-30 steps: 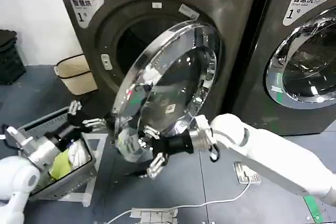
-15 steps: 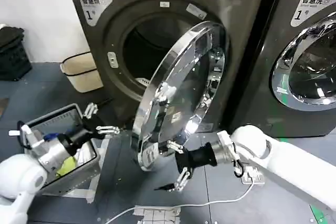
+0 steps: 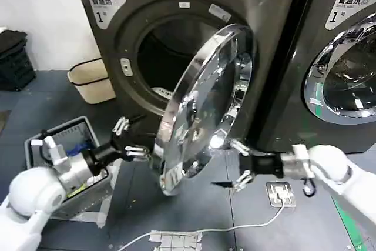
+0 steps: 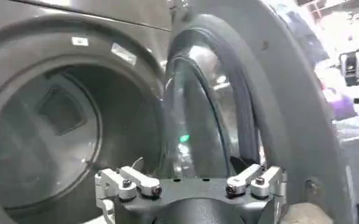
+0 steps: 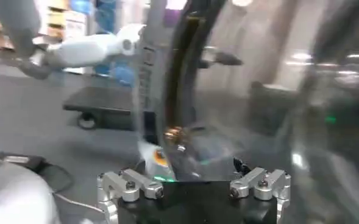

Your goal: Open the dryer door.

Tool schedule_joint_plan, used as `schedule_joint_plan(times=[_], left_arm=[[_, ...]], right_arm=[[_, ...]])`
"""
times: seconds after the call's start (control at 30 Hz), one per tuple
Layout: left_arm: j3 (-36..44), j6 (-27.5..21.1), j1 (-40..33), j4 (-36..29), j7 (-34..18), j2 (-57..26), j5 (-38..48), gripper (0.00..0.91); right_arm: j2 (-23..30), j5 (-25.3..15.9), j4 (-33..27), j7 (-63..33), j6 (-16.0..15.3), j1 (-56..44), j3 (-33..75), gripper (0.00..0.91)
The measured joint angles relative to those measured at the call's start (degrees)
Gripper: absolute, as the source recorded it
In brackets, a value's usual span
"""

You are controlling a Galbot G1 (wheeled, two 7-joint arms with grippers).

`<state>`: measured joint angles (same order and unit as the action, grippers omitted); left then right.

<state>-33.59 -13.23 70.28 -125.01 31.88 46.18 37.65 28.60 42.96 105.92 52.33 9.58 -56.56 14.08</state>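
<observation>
The dryer [image 3: 117, 33] stands ahead with its round chrome-rimmed glass door [image 3: 202, 110] swung partly out from the drum opening [image 3: 158, 57]. My left gripper [image 3: 128, 140] is open just left of the door's free lower rim, on the drum side. In the left wrist view the open fingers [image 4: 124, 182] face the door's inner side [image 4: 219, 115] and the drum [image 4: 45, 128]. My right gripper [image 3: 239, 163] is open low at the door's right side, close to the rim, holding nothing. The right wrist view looks along the door's rim [image 5: 164, 91].
A second machine [image 3: 346, 69] stands at the right. A grey basket [image 3: 61, 136] with laundry sits on the floor by my left arm, with a beige bin [image 3: 91, 80] behind it. A power strip [image 3: 281, 192] and white cable [image 3: 223, 227] lie on the floor.
The door has swung further open. My right gripper left the door's front face and moved right, past its lower rim. My left gripper moved right, up to the door's free edge.
</observation>
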Motion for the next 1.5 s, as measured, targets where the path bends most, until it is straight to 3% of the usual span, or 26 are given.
schedule_joint_plan(times=[0.37,0.77,1.23,1.5], left_arm=[[8.21,0.19,-5.77,0.22,-0.08,0.06,0.77,0.907],[17.26,0.72,-12.20,2.47,-0.23,1.91,-0.34,0.907],[30.47,1.55,-24.55,7.99,-1.17,5.58,-0.57,0.907],[38.74,2.03,-31.32,12.06,-1.71,8.49,-0.86,0.907]], right_arm=[[7.51,-1.08,2.30,-1.00,4.74,-31.61,36.36,0.907],[23.16,-2.87,1.47,-11.71,8.61,-49.21,59.51,0.907],[40.00,-10.68,1.39,-34.04,6.82,-52.88,73.52,0.907],[46.94,-15.48,0.56,-45.46,0.94,-51.76,79.36,0.907]])
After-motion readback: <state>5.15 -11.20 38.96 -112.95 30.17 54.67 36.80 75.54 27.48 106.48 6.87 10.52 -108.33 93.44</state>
